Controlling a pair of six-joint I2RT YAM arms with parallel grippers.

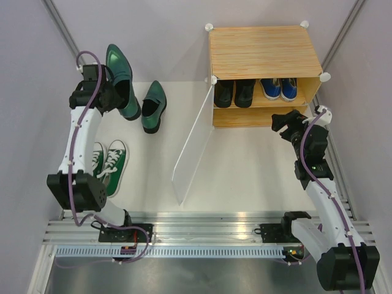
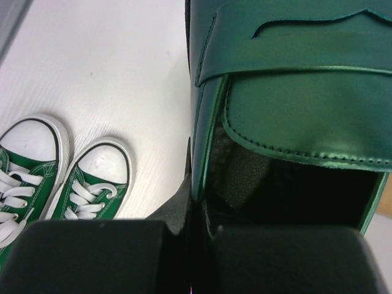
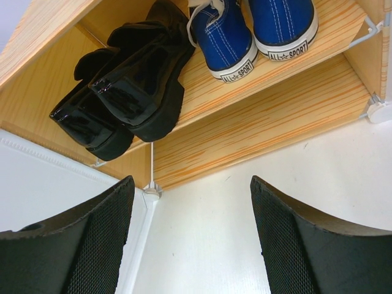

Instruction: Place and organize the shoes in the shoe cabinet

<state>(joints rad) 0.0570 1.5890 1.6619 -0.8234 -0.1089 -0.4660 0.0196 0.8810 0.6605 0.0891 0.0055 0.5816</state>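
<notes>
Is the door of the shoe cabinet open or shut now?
Open. The white door panel is swung outward from the shoe cabinet, leaving its front uncovered.

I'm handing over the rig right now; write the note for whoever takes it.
Left gripper: shut on the side wall of one dark green shoe, back left.
Right gripper: open, empty, facing the cabinet.
Done: black shoes and blue sneakers on the upper shelf; door open.
To do: that shoe, its mate and the green sneakers, all left of the door.
</notes>
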